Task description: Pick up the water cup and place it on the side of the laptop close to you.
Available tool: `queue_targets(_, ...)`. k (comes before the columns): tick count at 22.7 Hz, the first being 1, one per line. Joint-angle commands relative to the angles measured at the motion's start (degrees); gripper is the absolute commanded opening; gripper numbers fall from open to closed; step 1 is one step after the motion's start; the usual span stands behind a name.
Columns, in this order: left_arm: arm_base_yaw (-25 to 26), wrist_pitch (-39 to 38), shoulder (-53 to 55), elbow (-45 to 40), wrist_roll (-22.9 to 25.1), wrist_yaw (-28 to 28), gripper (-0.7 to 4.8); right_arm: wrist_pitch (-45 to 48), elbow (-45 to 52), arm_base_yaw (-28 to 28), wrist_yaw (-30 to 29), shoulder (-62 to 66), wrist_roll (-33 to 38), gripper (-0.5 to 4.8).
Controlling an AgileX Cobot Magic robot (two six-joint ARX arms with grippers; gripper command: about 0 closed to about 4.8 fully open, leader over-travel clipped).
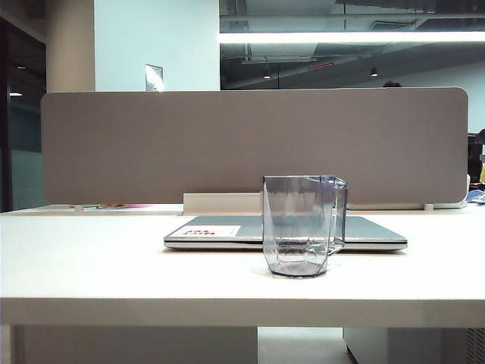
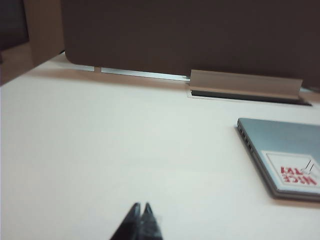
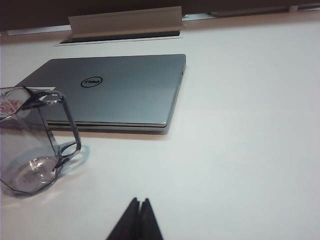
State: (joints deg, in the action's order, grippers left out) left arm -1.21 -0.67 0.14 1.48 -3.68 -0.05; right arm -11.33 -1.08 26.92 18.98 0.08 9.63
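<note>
The water cup (image 1: 303, 225), clear smoky grey-blue with a faceted base and side handle, stands upright on the white table in front of the closed silver laptop (image 1: 371, 231), on its near side. The right wrist view shows the cup (image 3: 31, 140) beside the laptop (image 3: 120, 87), handle toward the middle of the view. My right gripper (image 3: 139, 201) is shut and empty, hanging back from the cup over bare table. My left gripper (image 2: 140, 205) is shut and empty, well away from the laptop's stickered corner (image 2: 287, 157); the cup is out of that view. Neither gripper shows in the exterior view.
A grey partition (image 1: 250, 144) runs along the table's far edge, with a raised cable-slot flap (image 3: 125, 21) behind the laptop. The table's front edge (image 1: 242, 303) lies just before the cup.
</note>
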Motion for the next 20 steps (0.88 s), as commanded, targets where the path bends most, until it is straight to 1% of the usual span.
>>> queue_targets(1, 0.8, 1.5, 0.1, -0.2, 2.2, -0.7, -0.06, 0.0, -0.1, 0.0, 0.4, -0.1, 0.0, -0.05)
queue_targets(2, 0.9, 3.1, 0.1, -1.1, 2.2, 0.1, -0.06, 0.0, -0.1, 0.0, 0.3, -0.1, 0.0, -0.05)
queue_targets(10, 0.9, 2.8, 0.1, -1.0, 2.2, 0.0, -0.06, 0.0, -0.1, 0.0, 0.4, -0.1, 0.0, -0.05)
queue_targets(13, 0.9, -0.4, 0.1, -1.0, 2.1, 0.6, -0.03, 0.0, -0.1, 0.0, 0.4, -0.1, 0.0, -0.05)
queue_targets(16, 0.9, -4.8, 0.1, -1.0, 0.2, 2.9, -0.01, 0.0, -0.1, 0.0, 0.4, -0.1, 0.0, -0.05)
queue_targets(19, 0.9, -9.9, 0.1, -1.0, 0.2, 3.1, -0.01, 0.0, -0.1, 0.0, 0.4, -0.1, 0.0, -0.05)
queue_targets(20, 0.9, -9.5, 0.1, -1.0, 0.2, 3.1, -0.01, 0.0, -0.1, 0.0, 0.4, -0.1, 0.0, -0.05)
